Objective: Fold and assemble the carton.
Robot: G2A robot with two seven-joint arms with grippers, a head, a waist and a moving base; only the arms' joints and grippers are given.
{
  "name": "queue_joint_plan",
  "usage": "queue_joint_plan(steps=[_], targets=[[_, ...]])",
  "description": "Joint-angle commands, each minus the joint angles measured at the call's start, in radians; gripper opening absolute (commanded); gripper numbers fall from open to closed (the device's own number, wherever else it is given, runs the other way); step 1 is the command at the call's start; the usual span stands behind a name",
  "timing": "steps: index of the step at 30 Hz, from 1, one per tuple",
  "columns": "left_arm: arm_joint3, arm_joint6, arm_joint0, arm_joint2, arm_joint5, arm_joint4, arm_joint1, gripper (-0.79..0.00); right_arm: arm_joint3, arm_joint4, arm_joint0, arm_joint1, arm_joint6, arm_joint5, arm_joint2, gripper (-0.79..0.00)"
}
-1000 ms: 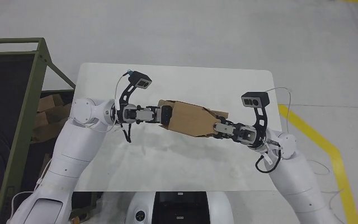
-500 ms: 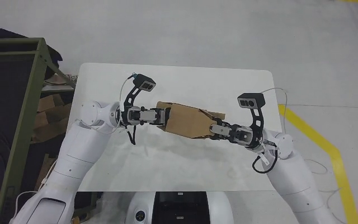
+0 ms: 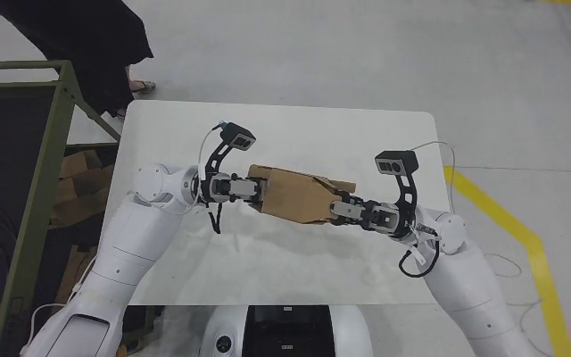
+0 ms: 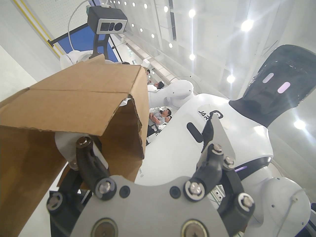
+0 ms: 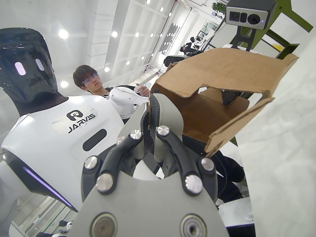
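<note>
The carton was plain brown cardboard, the tabletop white, the rack at nine o'clock olive green.

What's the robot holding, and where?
The right gripper pinches the carton by an end edge; the open left gripper just has one finger inside the other end.

White table, grey floor, yellow line, green rack perhaps, ceiling lamps

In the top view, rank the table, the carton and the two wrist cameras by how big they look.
Largest: table.
Next: carton.
Smallest: left wrist camera and right wrist camera; they look alike, so unranked.
</note>
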Motion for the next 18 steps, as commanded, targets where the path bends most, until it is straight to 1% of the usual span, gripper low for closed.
queue_joint_plan(steps=[1, 9, 14, 16, 18], targets=[[0.002, -0.004, 0.0, 0.0, 0.004, 0.005, -0.001, 0.0, -0.001, -0.002, 0.0, 0.0, 0.003, 0.003, -0.001, -0.785], [0.007, -0.015, -0.005, 0.015, 0.015, 0.033, -0.003, -0.055, 0.002, -0.028, 0.004, 0.0, 0.004, 0.004, -0.009, -0.785], [0.014, -0.01, -0.011, 0.031, 0.01, 0.051, -0.004, -0.129, 0.011, -0.058, 0.006, 0.001, -0.003, -0.003, -0.008, -0.785], [0.018, -0.009, -0.015, 0.039, 0.009, 0.062, -0.002, -0.194, 0.017, -0.088, 0.006, 0.002, -0.014, -0.009, -0.005, -0.785], [0.021, -0.006, -0.018, 0.043, 0.006, 0.065, -0.001, -0.222, 0.016, -0.1, 0.004, 0.001, -0.025, -0.01, -0.006, -0.785]])
